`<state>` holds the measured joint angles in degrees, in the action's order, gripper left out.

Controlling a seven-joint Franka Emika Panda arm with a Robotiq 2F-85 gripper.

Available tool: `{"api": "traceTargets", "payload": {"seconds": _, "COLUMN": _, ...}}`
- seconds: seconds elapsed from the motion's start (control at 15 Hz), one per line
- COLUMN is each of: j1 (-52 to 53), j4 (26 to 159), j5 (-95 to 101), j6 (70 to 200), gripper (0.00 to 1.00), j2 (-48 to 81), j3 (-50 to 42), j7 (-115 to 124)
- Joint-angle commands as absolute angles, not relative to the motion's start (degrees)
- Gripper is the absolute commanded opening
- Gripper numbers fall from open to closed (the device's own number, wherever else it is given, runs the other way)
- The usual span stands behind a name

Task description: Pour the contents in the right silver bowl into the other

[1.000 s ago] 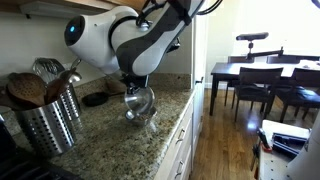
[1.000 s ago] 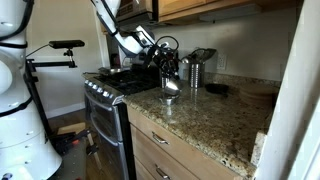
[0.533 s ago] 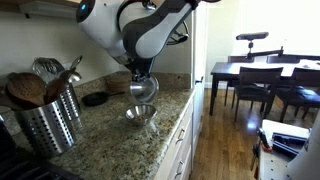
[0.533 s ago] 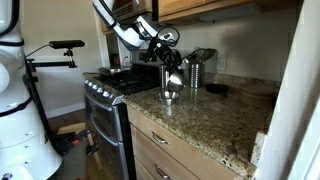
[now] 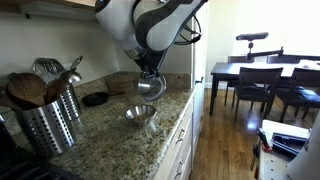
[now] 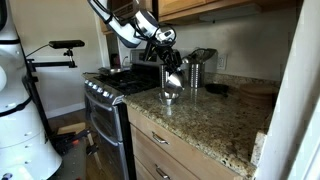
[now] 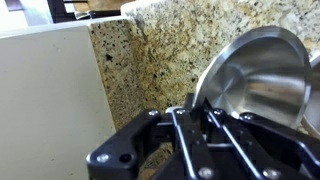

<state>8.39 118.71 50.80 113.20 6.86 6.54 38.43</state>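
My gripper (image 5: 148,76) is shut on the rim of a silver bowl (image 5: 150,87) and holds it tilted in the air above a second silver bowl (image 5: 140,115) that rests on the granite counter (image 5: 110,145). In an exterior view the held bowl (image 6: 173,78) hangs over the resting bowl (image 6: 169,97). In the wrist view the held bowl (image 7: 255,80) is on edge with its shiny inside showing, clamped between the gripper fingers (image 7: 195,108). No contents are visible in either bowl.
A metal utensil holder (image 5: 45,120) with wooden spoons and a whisk stands on the counter. A dark frying pan (image 5: 95,99) lies near the wall. A stove (image 6: 105,95) adjoins the counter. A dining table with chairs (image 5: 260,80) stands beyond.
My gripper has lifted the held bowl from just above the counter to higher over the resting bowl, and the arm has swung upward. The resting bowl has stayed in place.
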Motion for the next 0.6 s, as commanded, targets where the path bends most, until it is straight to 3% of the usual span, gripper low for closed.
{"api": "traceTargets", "payload": {"seconds": 0.0, "j1": 6.88, "j4": 124.62, "j5": 48.53, "j6": 117.69, "gripper": 0.07, "j2": 1.98, "j3": 5.34, "j7": 40.44}}
{"api": "traceTargets", "payload": {"seconds": 0.53, "j1": 4.5, "j4": 130.06, "j5": 46.58, "j6": 122.72, "gripper": 0.07, "j2": -1.7, "j3": 2.95, "j7": 42.26}}
